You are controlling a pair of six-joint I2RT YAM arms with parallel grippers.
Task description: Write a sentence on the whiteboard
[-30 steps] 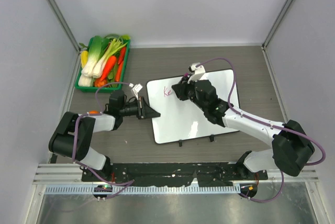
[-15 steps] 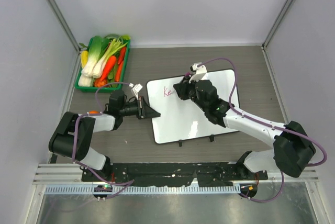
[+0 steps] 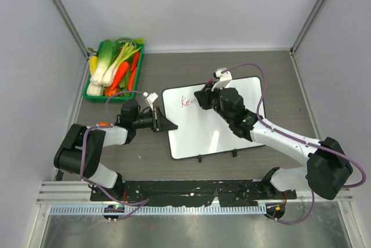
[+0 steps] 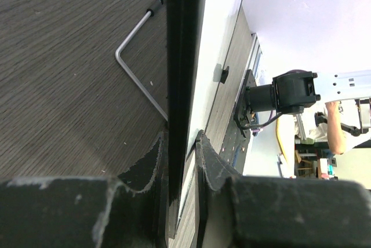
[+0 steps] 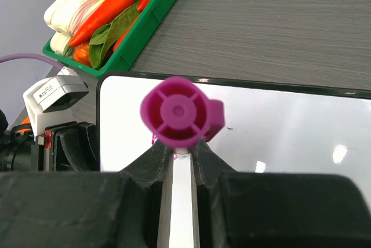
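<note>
The whiteboard (image 3: pixel 214 127) is tilted in the middle of the table, with pink letters (image 3: pixel 186 102) near its far left corner and two black clips on its near edge. My left gripper (image 3: pixel 168 124) is shut on the board's left rim (image 4: pixel 181 86), one finger on each face. My right gripper (image 3: pixel 204 97) is shut on a pink-capped marker (image 5: pixel 181 113) held slanted with its tip towards the board (image 5: pixel 278 138) just right of the letters. The tip is hidden under the cap end.
A green tray (image 3: pixel 93 93) of toy vegetables stands at the far left, also in the right wrist view (image 5: pixel 145 28). A bent metal rod (image 4: pixel 134 71) lies on the table by the board's edge. Grey walls close three sides.
My right gripper with the marker has shifted slightly to the right along the top of the board. The left arm and the board have not moved.
</note>
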